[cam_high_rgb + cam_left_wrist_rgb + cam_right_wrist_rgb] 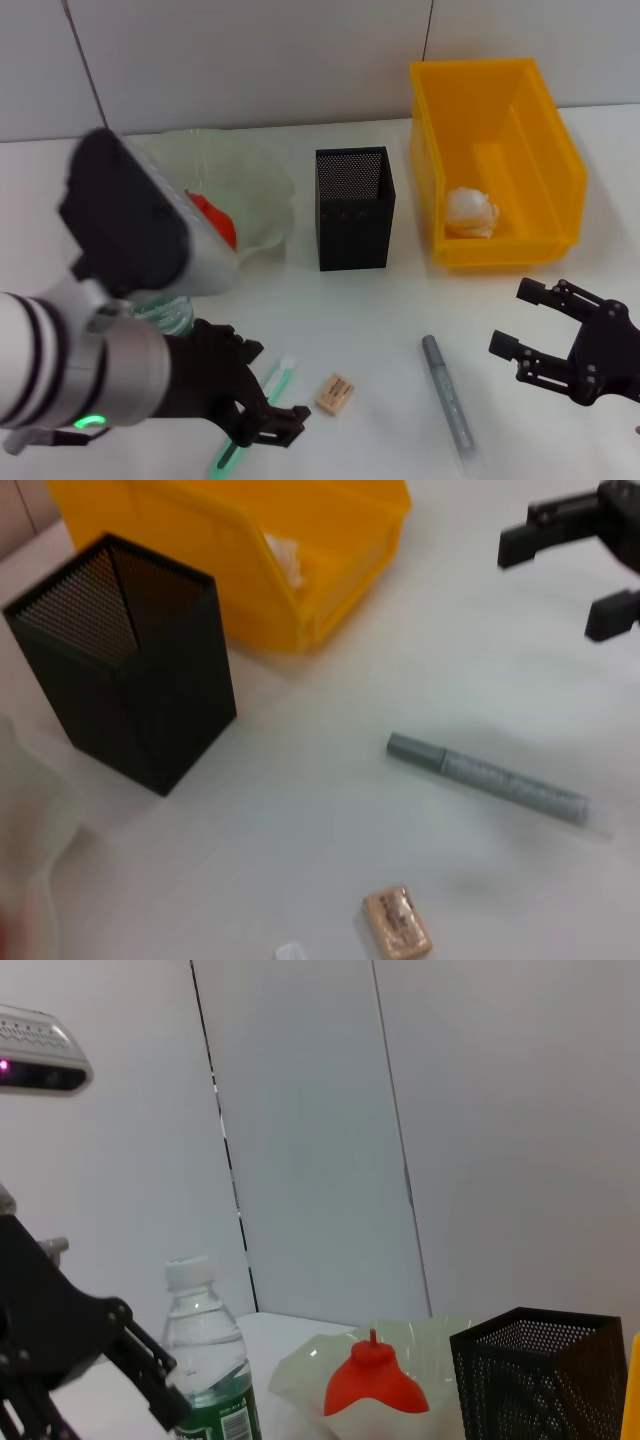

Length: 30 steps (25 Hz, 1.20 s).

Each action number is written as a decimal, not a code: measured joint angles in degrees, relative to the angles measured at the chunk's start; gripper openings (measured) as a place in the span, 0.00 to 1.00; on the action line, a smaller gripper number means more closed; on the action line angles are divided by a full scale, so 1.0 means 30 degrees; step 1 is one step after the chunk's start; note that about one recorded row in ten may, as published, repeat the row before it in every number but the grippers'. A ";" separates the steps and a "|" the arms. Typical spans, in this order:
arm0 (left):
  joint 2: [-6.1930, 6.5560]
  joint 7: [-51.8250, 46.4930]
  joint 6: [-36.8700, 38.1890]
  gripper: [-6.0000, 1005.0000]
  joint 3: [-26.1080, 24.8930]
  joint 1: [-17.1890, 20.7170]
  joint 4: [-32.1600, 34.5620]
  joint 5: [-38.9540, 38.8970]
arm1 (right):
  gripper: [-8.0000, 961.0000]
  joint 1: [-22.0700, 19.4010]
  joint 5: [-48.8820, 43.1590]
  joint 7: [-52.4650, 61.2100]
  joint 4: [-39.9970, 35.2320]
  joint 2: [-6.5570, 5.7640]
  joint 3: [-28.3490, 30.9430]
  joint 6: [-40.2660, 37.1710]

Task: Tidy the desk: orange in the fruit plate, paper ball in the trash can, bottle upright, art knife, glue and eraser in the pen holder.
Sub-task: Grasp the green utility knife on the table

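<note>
Left tool point(262, 408) spread beside upright bottle point(208, 1360), seemingly apart.

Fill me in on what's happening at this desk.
A two-armed robot is tidying. The orange sits in the fruit plate, the paper ball in the yellow bin, and the bottle stands upright beside the left gripper. The eraser, art knife and glue stick lie on the desk, outside the pen holder. The right gripper hovers open.

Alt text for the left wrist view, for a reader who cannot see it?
A grey pen-like tool and a tan eraser lie on a white table. Behind stand a black mesh pen holder and a yellow bin, with the right gripper open at the right edge.
</note>
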 joint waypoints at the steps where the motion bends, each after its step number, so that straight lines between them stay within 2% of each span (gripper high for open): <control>1: -0.0019 -0.0524 -0.0126 0.80 0.0440 -0.0168 -0.0085 0.0443 | 0.84 0.0004 0.0001 -0.0033 0.0002 0.0019 -0.0005 0.0000; 6: -0.0079 -0.2616 -0.0478 0.80 0.1116 -0.0971 -0.0887 0.1346 | 0.84 0.0129 0.0001 -0.0060 -0.0071 0.0039 -0.0017 0.0000; 10: -0.0090 -0.3820 -0.1036 0.80 0.1591 -0.1926 -0.2536 0.1471 | 0.84 0.0188 0.0001 -0.0060 -0.0093 0.0063 -0.0032 0.0001; 30: -0.0114 -0.4152 -0.3748 0.78 0.1810 -0.3389 -0.7248 0.1594 | 0.84 0.0275 0.0002 -0.0060 -0.0101 0.0068 -0.0030 -0.0002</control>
